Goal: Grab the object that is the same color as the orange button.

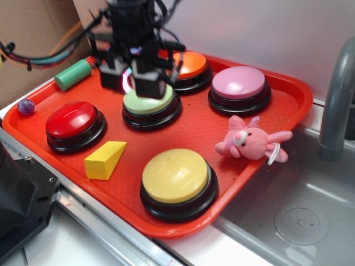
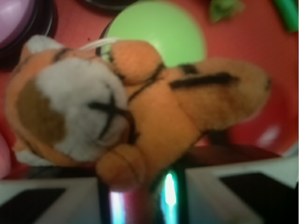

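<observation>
Setting: a red tray [image 1: 288, 105] lies on a grey metal counter beside a sink basin [image 1: 299, 221], with a grey faucet pipe [image 1: 338, 94] at the right and cardboard behind at the left.
Arm: the black robot arm [image 1: 133, 22] hangs over the back of the tray, above the green button [image 1: 151, 104].
Buttons: the yellow button [image 1: 176, 177] sits nearest the front, the red button [image 1: 73, 122] at the left, the pink button [image 1: 239, 86] at the back right; the orange button [image 1: 191, 66] is at the back, partly hidden by the arm.
Gripper: the gripper [image 2: 140, 186] is clamped on the plush tiger [image 2: 140, 112], which fills the wrist view above the green button.
Tiger: orange with black stripes and a whitish face, lifted clear of the tray; hidden by the arm in the exterior view.
Bunny: the pink plush bunny [image 1: 249, 141] lies at the tray's right edge.
Small items: a yellow wedge [image 1: 104, 160] near the red button, a green cylinder [image 1: 73, 74] at the back left, a purple ball [image 1: 25, 106] on the left rim.
</observation>
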Available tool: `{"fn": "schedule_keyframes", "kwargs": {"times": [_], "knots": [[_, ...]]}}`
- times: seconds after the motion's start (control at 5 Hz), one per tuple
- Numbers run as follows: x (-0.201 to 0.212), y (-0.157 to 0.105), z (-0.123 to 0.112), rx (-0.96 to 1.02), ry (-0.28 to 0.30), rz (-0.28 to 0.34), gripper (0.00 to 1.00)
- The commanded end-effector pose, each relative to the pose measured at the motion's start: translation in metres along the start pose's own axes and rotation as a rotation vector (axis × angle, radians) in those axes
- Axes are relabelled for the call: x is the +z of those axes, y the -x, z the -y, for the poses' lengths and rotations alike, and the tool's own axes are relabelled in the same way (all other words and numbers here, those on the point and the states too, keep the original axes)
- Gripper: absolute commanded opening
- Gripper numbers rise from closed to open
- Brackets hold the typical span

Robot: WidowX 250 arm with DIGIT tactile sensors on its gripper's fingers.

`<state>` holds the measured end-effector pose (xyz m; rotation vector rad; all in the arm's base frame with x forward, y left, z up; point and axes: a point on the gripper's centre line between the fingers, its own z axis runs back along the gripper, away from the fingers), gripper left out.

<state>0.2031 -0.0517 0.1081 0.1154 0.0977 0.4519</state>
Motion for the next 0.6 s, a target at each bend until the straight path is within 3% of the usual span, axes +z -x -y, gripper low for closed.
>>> {"fn": "schedule_keyframes", "kwargs": {"times": [0.0, 0.2, 0.4], "knots": [[0.062, 0.003, -0.052, -0.101, -0.028, 0.114, 0.0], [0.071, 0.004, -0.068, -0.102, -0.012, 0.145, 0.0], [0.065, -0.005, -0.083, -0.015, 0.026, 0.111, 0.0]]}}
